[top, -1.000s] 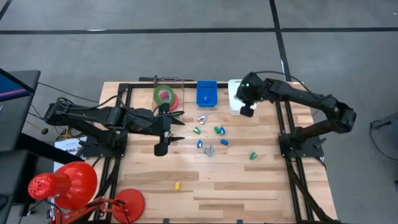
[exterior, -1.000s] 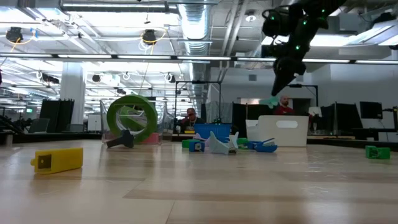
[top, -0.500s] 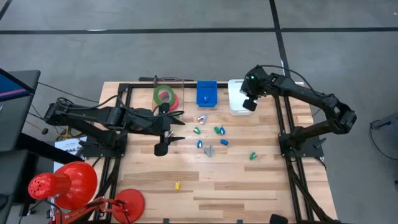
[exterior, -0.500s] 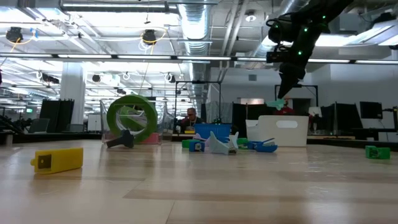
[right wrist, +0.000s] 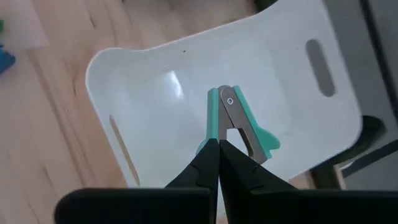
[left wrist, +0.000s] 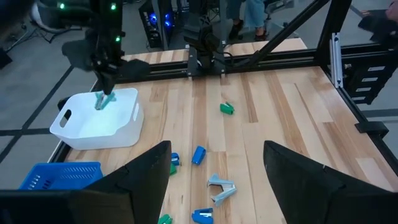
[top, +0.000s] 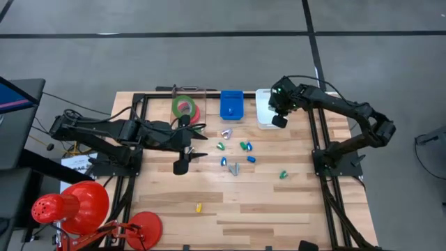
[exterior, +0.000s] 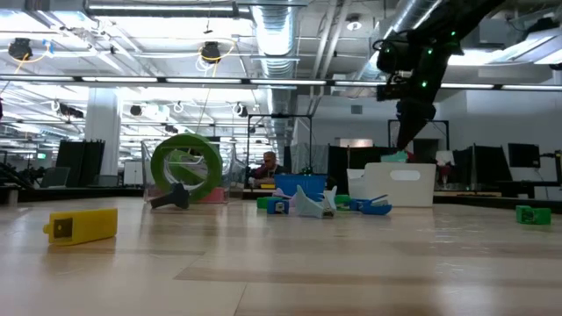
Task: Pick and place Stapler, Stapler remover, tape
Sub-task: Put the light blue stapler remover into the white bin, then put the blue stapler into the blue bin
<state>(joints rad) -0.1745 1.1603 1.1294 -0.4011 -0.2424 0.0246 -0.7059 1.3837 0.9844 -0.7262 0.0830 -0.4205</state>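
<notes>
On the wooden table (top: pixel 237 202), the largest things sit along the far edge: a white bin (top: pixel 264 110) with handle slots, a blue basket (top: pixel 231 105) beside it, and a green tape roll (top: pixel 182 106) by a clear holder, with a red-pink roll (top: pixel 194 111) touching it. The right claw (right wrist: pixel 217 144) hangs over the white bin, its tips pinched together on a teal and silver staple remover (right wrist: pixel 239 121) that dangles well above the bin's floor; the left wrist view shows the same remover (left wrist: pixel 103 100) held at the bin's rim level. The left claw (top: pixel 197 143) waits over the table's left part near the tape, its fingers (left wrist: pixel 146 174) spread wide with nothing between them. Scattered mid-table are small blue and green staplers (top: pixel 245 146), a silver staple remover (left wrist: pixel 221 188) and a lone green piece (top: pixel 283 174) nearer the right side. A small yellow stapler (exterior: pixel 83 223) lies apart toward the front; the low view shows it large while from above it is a speck. No writing on any item can be read. The low view shows a person (exterior: pixel 269 165) seated in the room behind.
</notes>
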